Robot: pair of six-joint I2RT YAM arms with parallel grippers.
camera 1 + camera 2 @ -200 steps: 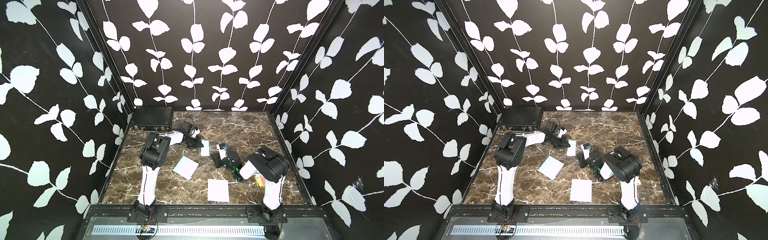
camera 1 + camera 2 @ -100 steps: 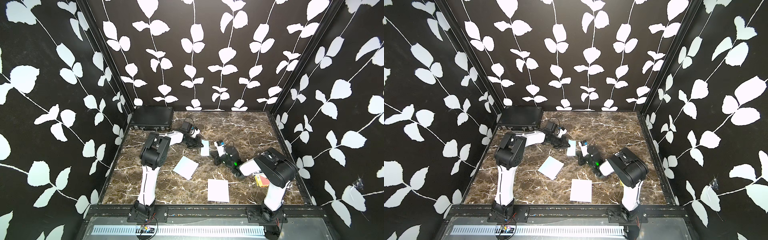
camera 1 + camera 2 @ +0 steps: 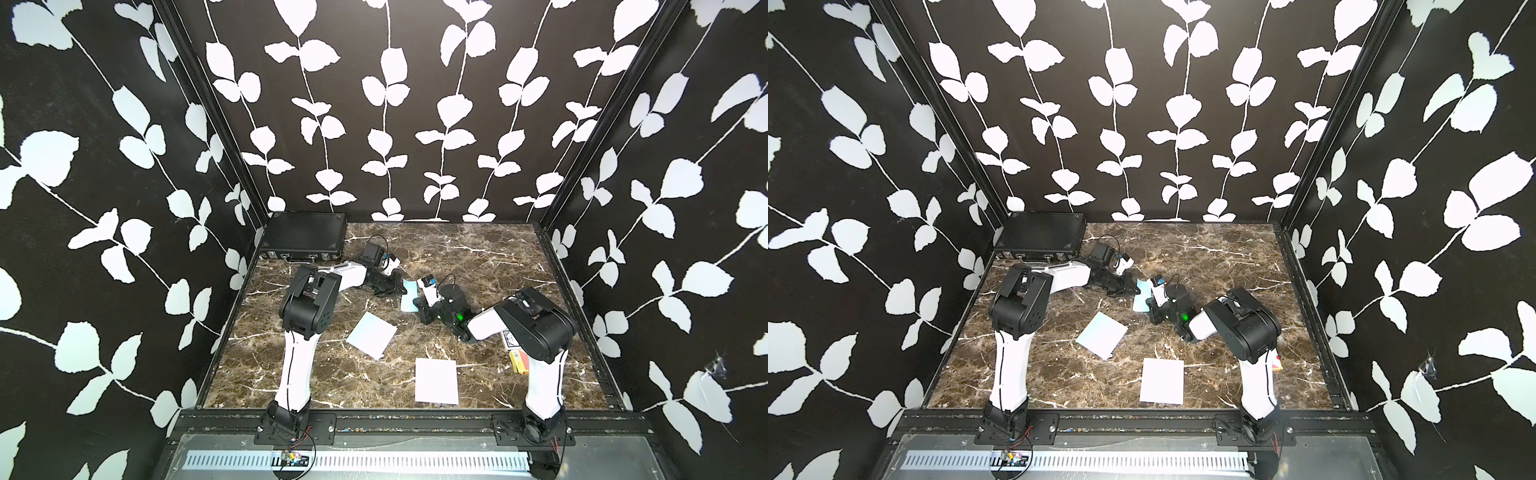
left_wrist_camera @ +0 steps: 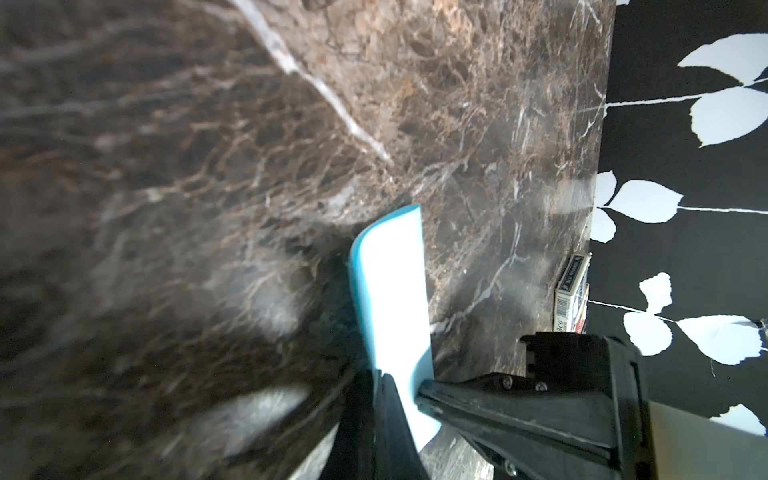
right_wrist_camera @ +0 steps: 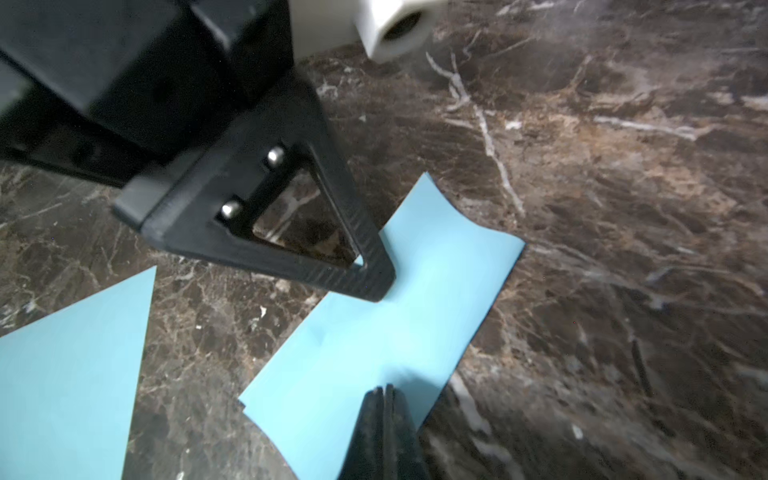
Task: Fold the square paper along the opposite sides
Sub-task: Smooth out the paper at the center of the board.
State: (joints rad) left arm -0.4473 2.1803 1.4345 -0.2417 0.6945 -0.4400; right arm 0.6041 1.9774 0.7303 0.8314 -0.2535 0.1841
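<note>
Case (image 3: pixel 305 235), black and hard-shelled, lies in the far left corner of the marble table (image 3: pixel 478 257). Right of it, the left gripper (image 3: pixel 395 288) reaches low across the table. Its jaws are closed, pressing down on one long side of the folded paper (image 3: pixel 409 298). This pale blue strip sits near the table's middle, a little toward the far edge. In the left wrist view the strip (image 4: pixel 395 291) runs out from the closed fingertips (image 4: pixel 392 399), with a rounded, uncreased fold along one long side.

The right gripper (image 3: pixel 422 309) meets the strip's other long side with its jaws closed. In the right wrist view its tips (image 5: pixel 384 390) lie over the paper's edge (image 5: pixel 395 324), but whether the paper is caught between them cannot be told.

Nearer the front edge lie two flat sheets, well apart from the strip. One is tilted (image 3: pixel 372 334) and the other is square to the edge (image 3: pixel 436 380). Two small card boxes (image 3: pixel 515 353) rest by the right edge, partly behind the right arm.
</note>
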